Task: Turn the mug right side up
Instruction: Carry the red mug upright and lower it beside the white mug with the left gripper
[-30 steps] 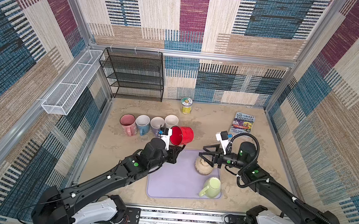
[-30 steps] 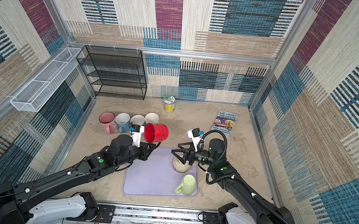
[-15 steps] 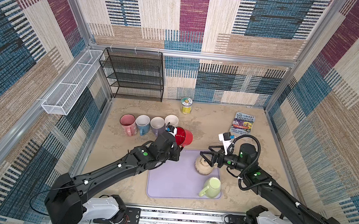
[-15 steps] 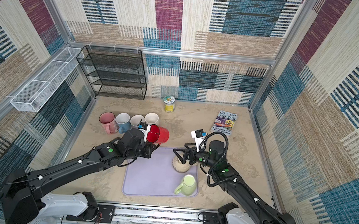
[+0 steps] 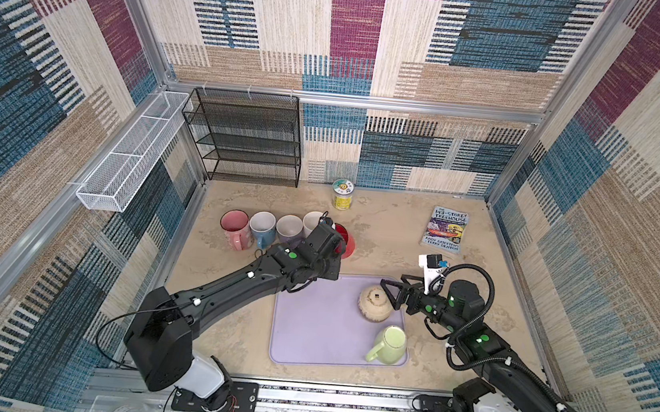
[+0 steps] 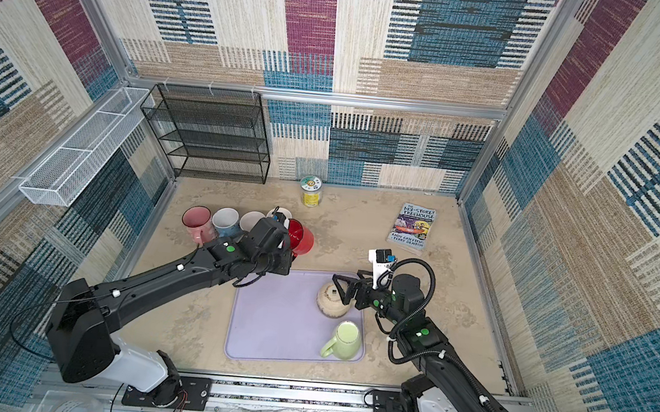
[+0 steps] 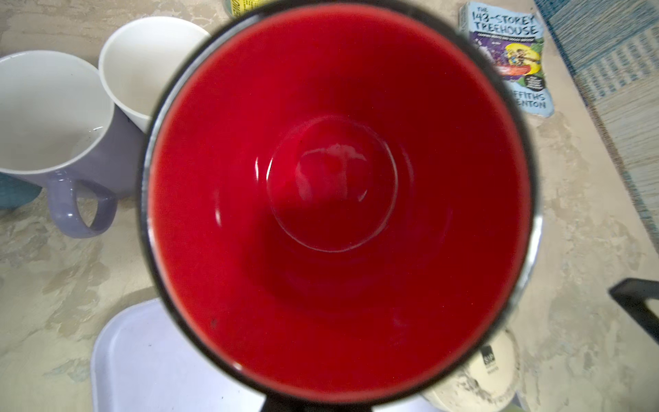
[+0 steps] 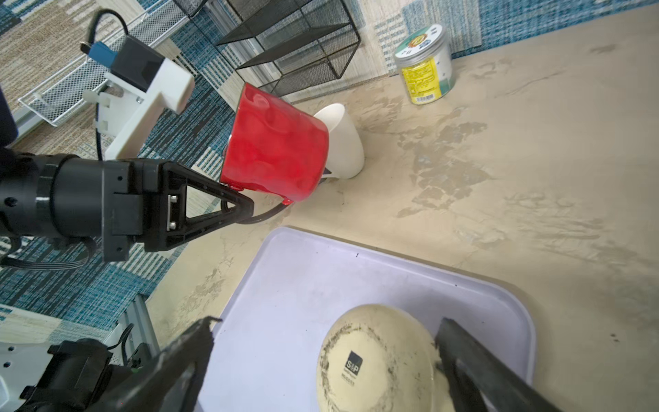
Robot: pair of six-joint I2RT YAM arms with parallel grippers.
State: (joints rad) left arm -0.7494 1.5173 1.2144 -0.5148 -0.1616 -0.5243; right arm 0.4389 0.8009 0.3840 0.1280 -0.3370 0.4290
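Mugs, seven.
- Four stand mouth up in a row near the desk's (image 5: 383,237) back left corner: pink mug (image 5: 234,224), blue mug (image 5: 262,227), lavender mug (image 5: 289,228), white cup (image 5: 312,222).
- Red mug (image 8: 274,153) is at the right end of that row, just beside the white cup. It is tilted, and I cannot tell whether its base touches the desk. The left gripper (image 8: 244,208) has its jaws clenched on the mug's handle side.
- Cream mug (image 5: 372,307) sits base up at the tray's back right corner. The right gripper (image 5: 388,293) has its jaws spread wide to either side of it, grasping nothing.
- Green mug (image 5: 389,343) sits base up at the tray's front right corner.

Other items, one of each:
- Lilac tray (image 5: 307,330), by the desk's front edge.
- Jar (image 5: 342,193), at the back edge.
- Book (image 5: 446,229), near the back right corner.
- Black wire rack (image 5: 247,140), in the back left corner.
- White wire basket (image 5: 133,153), on the left wall.

The desk is mottled beige stone. The walls (image 5: 356,17) are woven patchwork in blue, maroon and tan, set in a metal frame.
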